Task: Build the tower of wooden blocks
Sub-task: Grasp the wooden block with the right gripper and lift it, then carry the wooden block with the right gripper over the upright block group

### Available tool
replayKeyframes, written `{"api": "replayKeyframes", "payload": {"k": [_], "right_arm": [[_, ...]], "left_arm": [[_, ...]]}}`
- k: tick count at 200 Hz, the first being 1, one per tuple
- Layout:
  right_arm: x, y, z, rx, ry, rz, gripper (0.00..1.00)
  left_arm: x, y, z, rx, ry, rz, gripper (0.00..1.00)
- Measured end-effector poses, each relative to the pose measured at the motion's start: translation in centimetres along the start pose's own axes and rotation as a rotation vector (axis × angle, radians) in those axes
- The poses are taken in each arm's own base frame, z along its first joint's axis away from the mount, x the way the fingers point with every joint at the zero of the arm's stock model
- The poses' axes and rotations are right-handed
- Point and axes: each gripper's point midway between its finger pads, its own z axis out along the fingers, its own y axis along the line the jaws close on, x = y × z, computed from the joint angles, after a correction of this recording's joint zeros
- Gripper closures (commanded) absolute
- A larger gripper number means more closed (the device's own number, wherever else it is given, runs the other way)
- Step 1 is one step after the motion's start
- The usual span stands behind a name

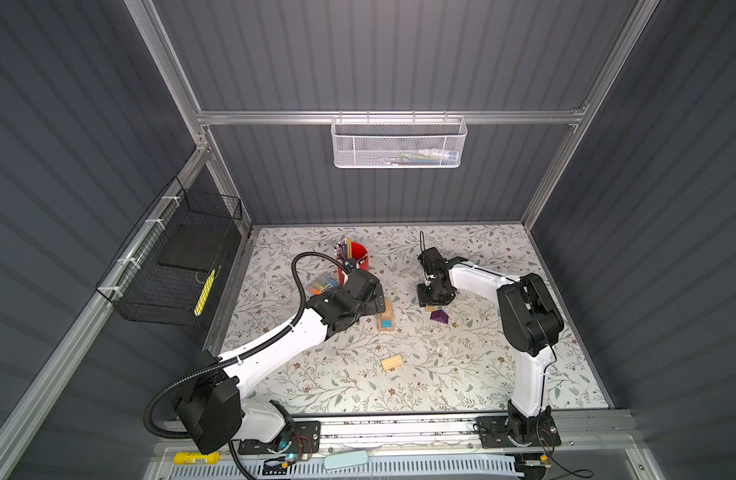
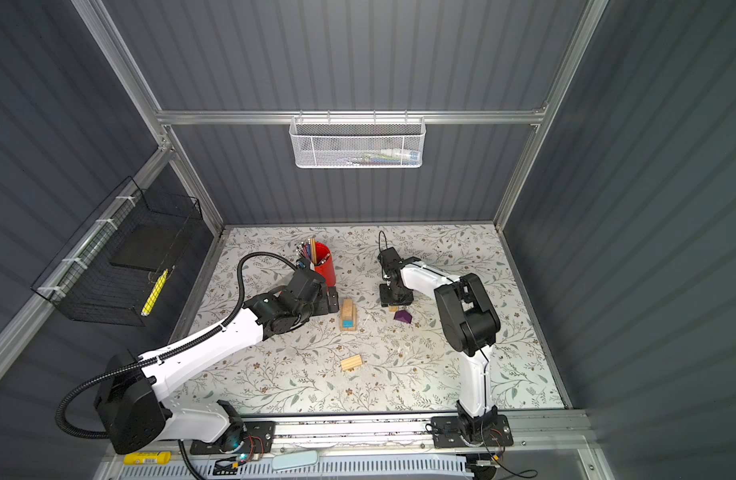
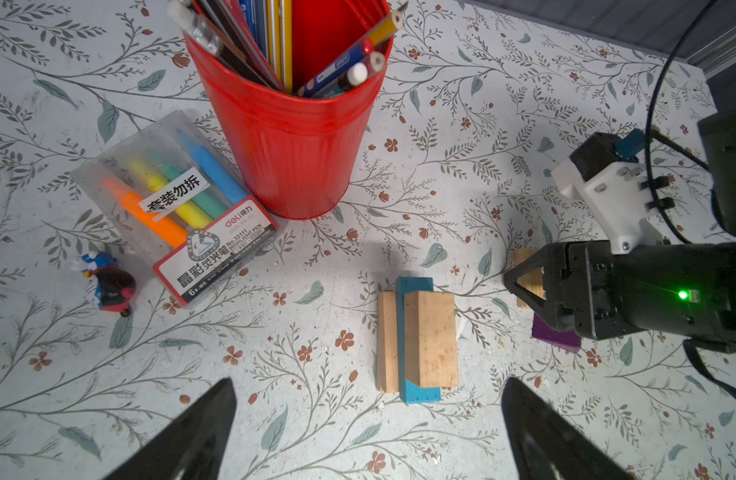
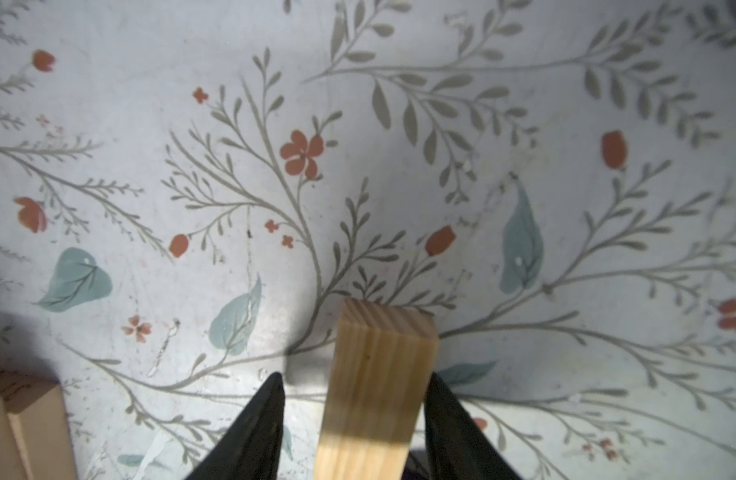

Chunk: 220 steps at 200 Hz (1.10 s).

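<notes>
Front worktop (image 1: 461, 374) lies open; red cup (image 1: 358, 259) and marker pack (image 1: 322, 286) crowd the space behind the tower (image 1: 385, 318).

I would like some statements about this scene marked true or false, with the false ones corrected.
1. The red metal cup holds pencils. True.
2. The purple house-shaped block sits inside the cup. False: it lies on the floral table.
3. The left hand is open and empty. True.
4. The teal-blue rectangular block lies alone. False: a light-tan wooden brick rests on it.
5. Another light-tan brick is between the fingers of the right hand. True.
</notes>
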Motion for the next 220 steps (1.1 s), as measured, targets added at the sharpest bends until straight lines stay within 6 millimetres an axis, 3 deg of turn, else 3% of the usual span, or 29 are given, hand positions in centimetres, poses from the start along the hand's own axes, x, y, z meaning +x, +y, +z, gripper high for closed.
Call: {"api": "replayKeyframes", "payload": {"k": [179,220], "right_arm": [[0.2,0.3,0.0,0.068,-0.004,0.031,0.75],[0.5,0.2,-2.0,0.068,-0.004,0.045,0.77]], "left_arm": [[-0.1,0.5,-0.2,-0.007,-0.008,-0.025,0.00],[0.0,1.0,-0.9,-0.004,-0.020,-0.036,0.00]]}}
